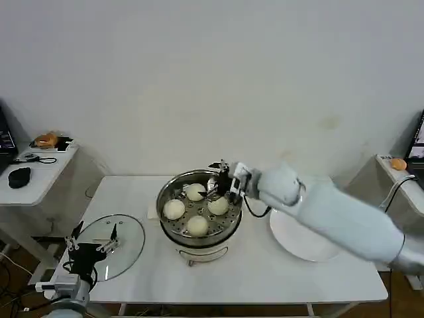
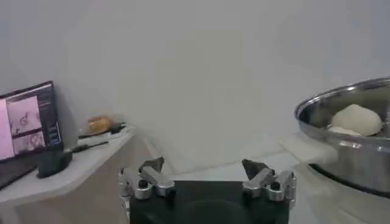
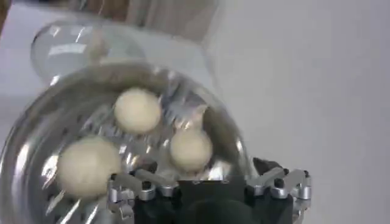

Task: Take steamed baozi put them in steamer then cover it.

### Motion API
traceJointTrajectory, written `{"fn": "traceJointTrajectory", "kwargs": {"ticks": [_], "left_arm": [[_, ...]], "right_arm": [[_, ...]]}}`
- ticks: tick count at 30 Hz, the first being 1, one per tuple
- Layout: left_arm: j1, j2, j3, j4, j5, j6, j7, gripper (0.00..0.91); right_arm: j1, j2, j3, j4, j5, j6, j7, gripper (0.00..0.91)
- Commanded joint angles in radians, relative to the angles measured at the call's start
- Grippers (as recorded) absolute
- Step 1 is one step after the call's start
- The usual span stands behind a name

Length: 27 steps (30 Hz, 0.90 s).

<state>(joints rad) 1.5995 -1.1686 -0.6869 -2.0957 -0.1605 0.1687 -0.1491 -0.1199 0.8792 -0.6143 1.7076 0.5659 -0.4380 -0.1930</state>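
Note:
The steel steamer (image 1: 199, 235) stands mid-table with several cream baozi (image 1: 194, 192) on its perforated floor. Above the steamer's far rim hangs my right gripper (image 1: 217, 180), open and holding nothing. Its wrist view looks down on the steamer (image 3: 36, 122), three baozi (image 3: 138, 110) and the open gripper (image 3: 201, 173). The glass cover (image 1: 122, 235) lies flat on the table to the steamer's left. My left gripper (image 1: 95, 232) is open over the cover's near-left edge. In the left wrist view that gripper (image 2: 203, 165) is empty, with the steamer (image 2: 347, 152) and one baozi (image 2: 356, 119) beyond.
A flat white plate (image 1: 298, 242) lies right of the steamer, partly under my right arm. A side table (image 1: 40, 172) with a mouse and small items stands at far left, and a monitor (image 2: 27, 122) is beside it. Another stand (image 1: 397, 172) is at far right.

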Motion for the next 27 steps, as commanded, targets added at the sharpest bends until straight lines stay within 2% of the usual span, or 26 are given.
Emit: {"fn": "traceJointTrajectory", "kwargs": {"ticks": [1,2,5,8,12,15,19,22,27], "left_arm": [[0.002,-0.008,0.007,0.012,0.029,-0.013,-0.032,0.907],[0.007,-0.006,0.012,0.014,0.064,-0.013,-0.042,0.907],[0.021,-0.001,0.01,0.026,0.147,-0.019,-0.046,0.907],[0.03,0.006,0.004,0.05,0.265,-0.028,-0.022,0.907],[0.045,0.018,0.005,0.11,0.488,-0.116,-0.012,0.907],[0.072,0.024,0.003,0.124,0.671,-0.153,-0.004,0.907],[0.112,0.026,-0.008,0.165,0.967,-0.207,0.0,0.907],[0.081,0.037,-0.007,0.239,1.138,-0.229,-0.027,0.907],[0.044,0.059,0.005,0.321,1.267,-0.228,-0.075,0.907]], "right_arm": [[-0.803,0.115,0.713,0.133,-0.297,0.396,0.186,0.907],[-0.878,0.169,0.8,0.144,-0.361,0.43,0.163,0.907],[-1.006,0.266,0.961,0.167,-0.429,0.468,0.106,0.907],[-1.099,0.351,1.109,0.186,-0.437,0.486,0.057,0.907],[-1.216,0.452,1.279,0.192,-0.441,0.53,-0.014,0.907],[-1.292,0.482,1.356,0.203,-0.435,0.552,-0.033,0.907],[-1.371,0.484,1.422,0.234,-0.394,0.559,-0.024,0.907],[-1.401,0.479,1.46,0.254,-0.385,0.564,-0.016,0.907],[-1.41,0.49,1.475,0.27,-0.391,0.564,-0.01,0.907]]}}
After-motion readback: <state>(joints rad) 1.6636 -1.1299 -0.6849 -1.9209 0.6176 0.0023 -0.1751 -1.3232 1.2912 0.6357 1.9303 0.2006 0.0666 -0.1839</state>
